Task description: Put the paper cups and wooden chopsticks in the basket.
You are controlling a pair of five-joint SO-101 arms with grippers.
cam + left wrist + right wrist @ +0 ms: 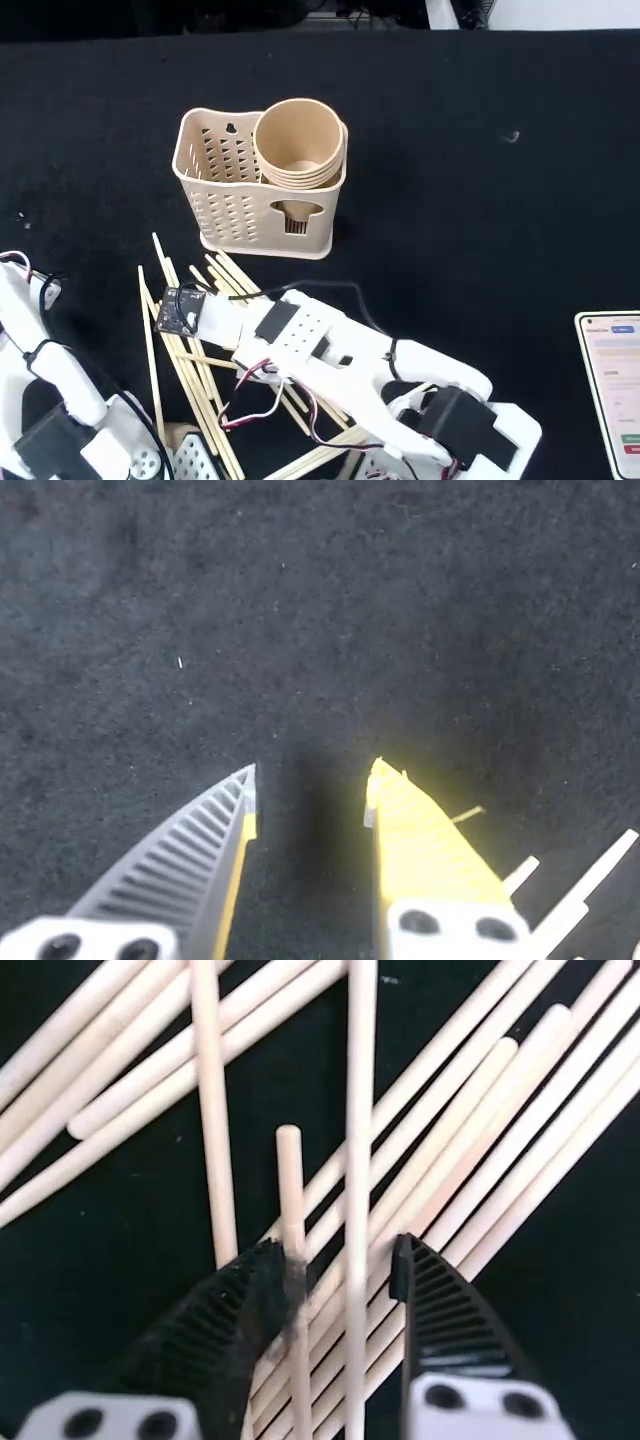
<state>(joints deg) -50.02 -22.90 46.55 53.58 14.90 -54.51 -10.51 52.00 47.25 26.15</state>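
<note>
Right wrist view: claw point(335, 1250) astride chopsticks point(213, 1110).

We see the basket point(240, 215) at 11 o'clock on the black table point(480, 220), with stacked paper cups point(298, 140) upright in its 3 o'clock compartment. Wooden chopsticks point(190, 365) lie scattered flat at 7 o'clock, near the basket. The right arm point(330, 355) stretches over the pile from 5 o'clock. The left arm point(50, 390) is at 8 o'clock and a phone point(612, 385) at the 4 o'clock edge.
</note>
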